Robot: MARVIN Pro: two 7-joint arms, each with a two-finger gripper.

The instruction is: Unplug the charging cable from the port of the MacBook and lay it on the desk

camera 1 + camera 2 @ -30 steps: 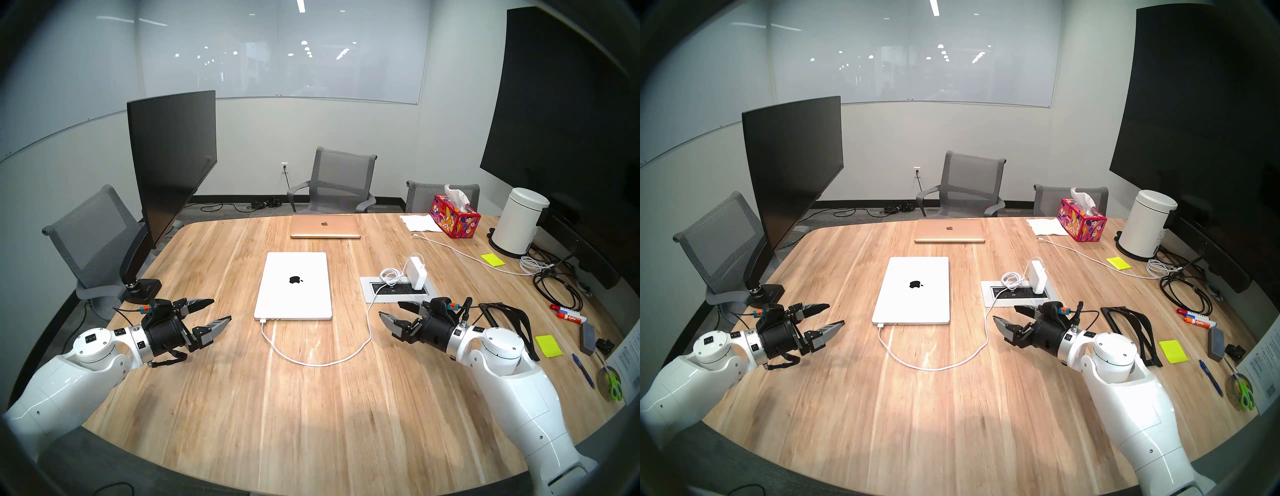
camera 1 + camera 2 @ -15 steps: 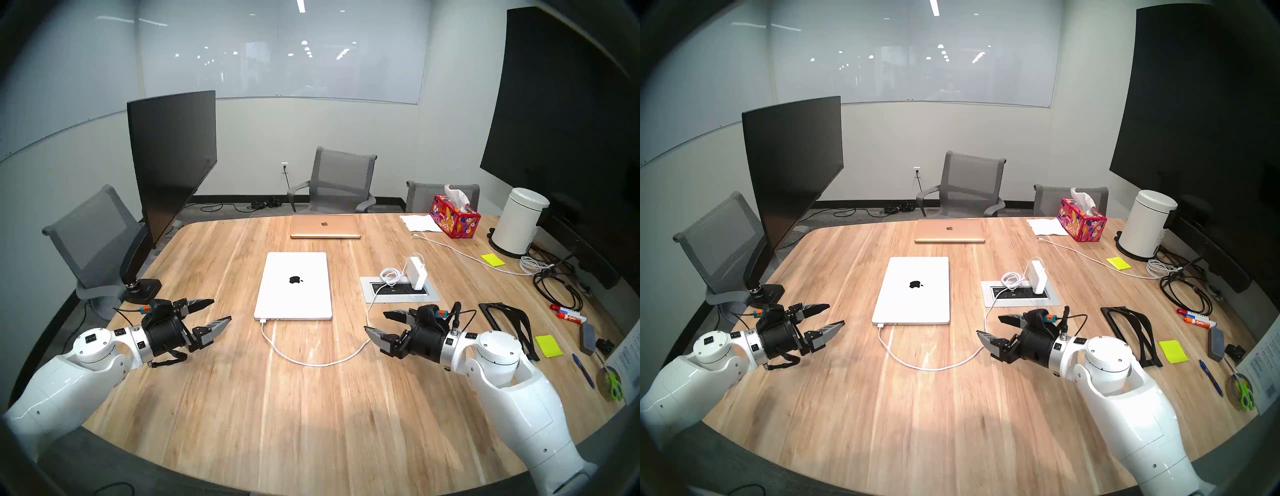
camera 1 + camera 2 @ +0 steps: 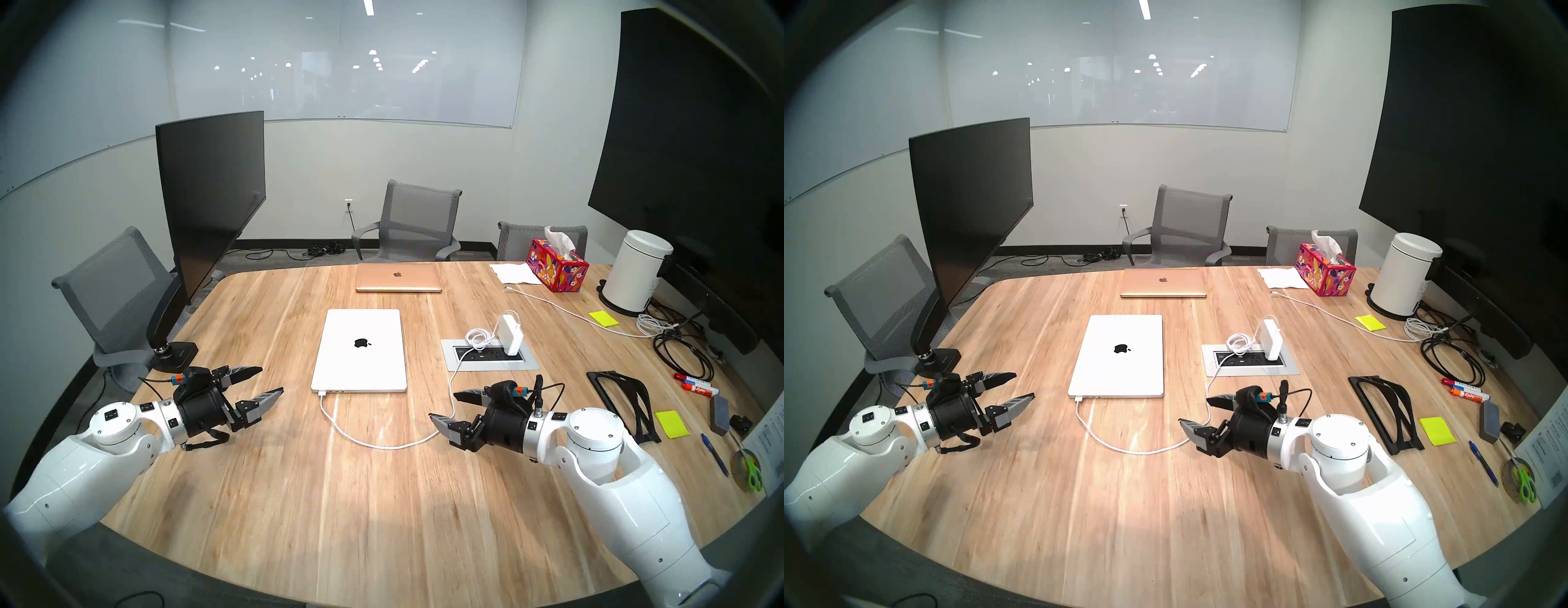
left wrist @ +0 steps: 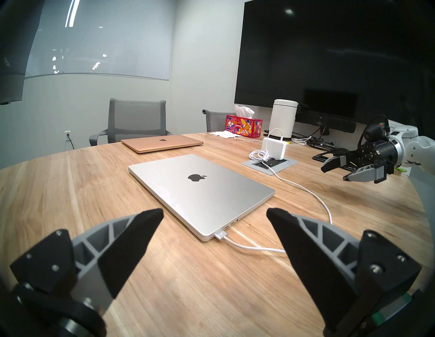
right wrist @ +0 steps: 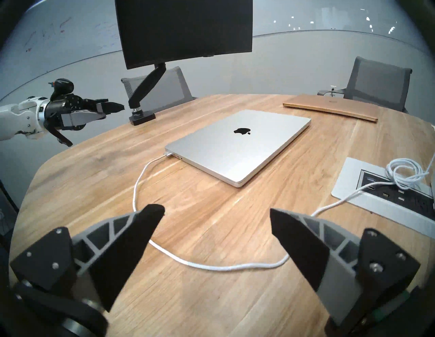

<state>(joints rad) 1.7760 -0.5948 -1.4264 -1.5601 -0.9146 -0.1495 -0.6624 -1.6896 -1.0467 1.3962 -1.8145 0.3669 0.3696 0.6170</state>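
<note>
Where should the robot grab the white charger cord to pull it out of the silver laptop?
Probably the small flat plug at the laptop corner, not the floppy cord. Come from the robot's near side with jaws across its flat faces; it sticks straight out, so pull straight back.

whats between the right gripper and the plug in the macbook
Only bare desk and the white charging cable's own loop. The right wrist view shows the open right gripper above that slack, the plug seated.

Two laptops (image 3: 359, 349) (image 3: 398, 277); three chairs (image 3: 418, 218); two yellow notes (image 3: 603, 318).
</note>
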